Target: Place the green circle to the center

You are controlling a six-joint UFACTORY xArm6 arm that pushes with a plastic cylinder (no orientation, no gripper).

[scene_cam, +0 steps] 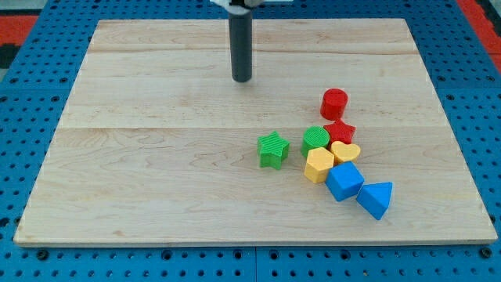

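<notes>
Task not begun: my tip (242, 79), a bare rod with no fingers to report, stood well apart at eleven o'clock from the green circular plastic block (315, 139), itself wedged uncentred among neighbours on the pale wooden board (156, 157).

Pale wooden board (156, 157), ridged green circle (315, 139), red, yellow, blue blocks around.

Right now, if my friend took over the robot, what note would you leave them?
My tip rests on the board near the view's top, touching no block.
The green circle sits right of centre, packed in a cluster: red star, yellow heart and yellow hexagon touch or crowd it. The green star stands apart to its left.
Done: nothing visible yet.
Left: bring the tip around the cluster and push the green circle towards the centre, probably leftwards.
</notes>
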